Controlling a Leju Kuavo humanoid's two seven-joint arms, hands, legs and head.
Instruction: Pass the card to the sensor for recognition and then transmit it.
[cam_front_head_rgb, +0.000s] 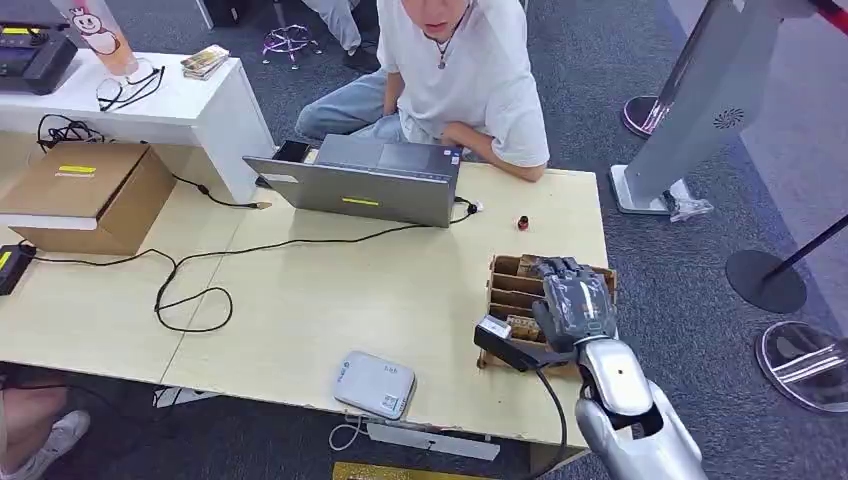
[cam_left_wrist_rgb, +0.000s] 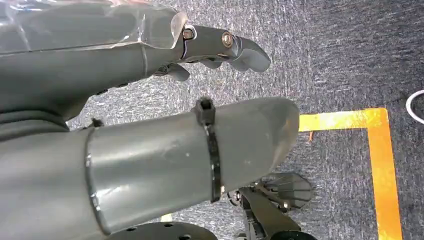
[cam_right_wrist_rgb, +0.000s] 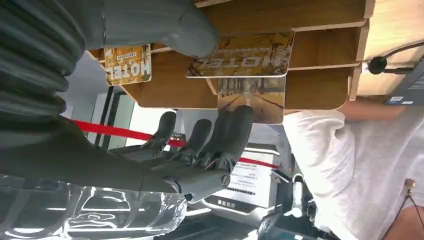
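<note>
1. Head view hides most of the wooden card rack (cam_front_head_rgb: 505, 285) behind the right hand (cam_front_head_rgb: 572, 303); from there I cannot tell whether anything is gripped.
2. Right wrist view shows the rack's slots holding cards printed "HOTEL"; one card (cam_right_wrist_rgb: 239, 55) lies flat in a slot just past the thumb tip, another card (cam_right_wrist_rgb: 251, 99) stands out past the rack's edge with the fingers (cam_right_wrist_rgb: 235, 131) right at it. Whether they pinch it I cannot tell.
3. The right hand is held over the rack, palm down, fingers bent at the knuckles and the thumb above the slots.
4. The left hand (cam_left_wrist_rgb: 150, 100) hangs over grey carpet with orange tape (cam_left_wrist_rgb: 380, 150), fingers nearly straight and apart, holding nothing.
5. The rack sits at the bench (cam_front_head_rgb: 330, 300) corner nearest the robot's right. The grey sensor (cam_front_head_rgb: 374, 384) lies near the front edge, left of the rack, with bare bench between them. A laptop (cam_front_head_rgb: 370, 185) and a seated person are at the far edge.
</note>
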